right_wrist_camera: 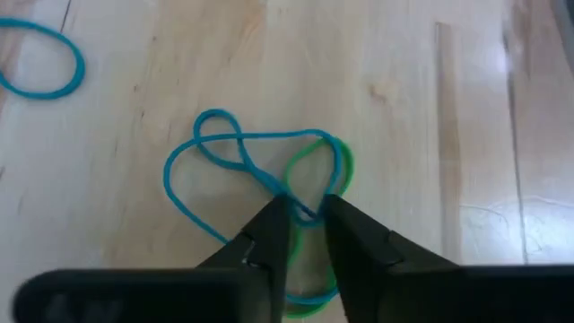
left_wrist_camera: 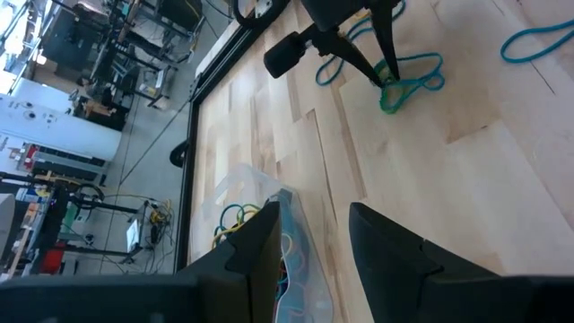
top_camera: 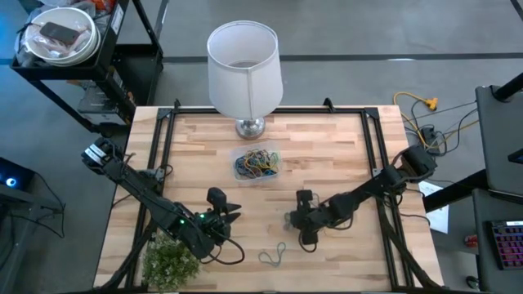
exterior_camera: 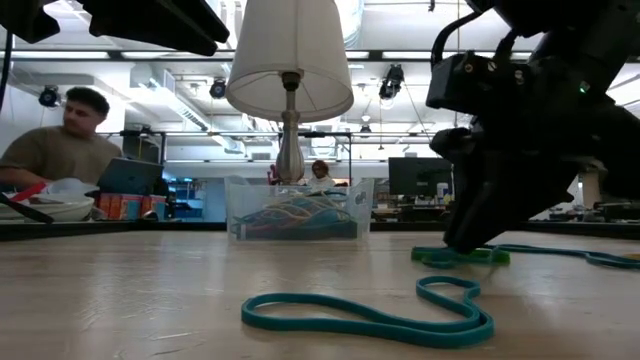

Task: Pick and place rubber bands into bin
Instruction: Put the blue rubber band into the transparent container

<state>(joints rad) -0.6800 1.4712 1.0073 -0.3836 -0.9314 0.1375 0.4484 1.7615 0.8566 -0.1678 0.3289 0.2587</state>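
Closing on the tangled blue and green rubber bands point(right_wrist_camera: 260, 170), right gripper point(right_wrist_camera: 305, 215) had its jaws narrowed astride the strands, not clenched. Next: finish pinch. Left gripper point(left_wrist_camera: 309, 238) idled open.

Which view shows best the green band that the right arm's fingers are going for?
The right wrist view: the green band lies tangled with a blue band, the right gripper straddling the tangle. The left wrist view shows the green band small; the low view only edge-on behind the gripper; the high view hides it.
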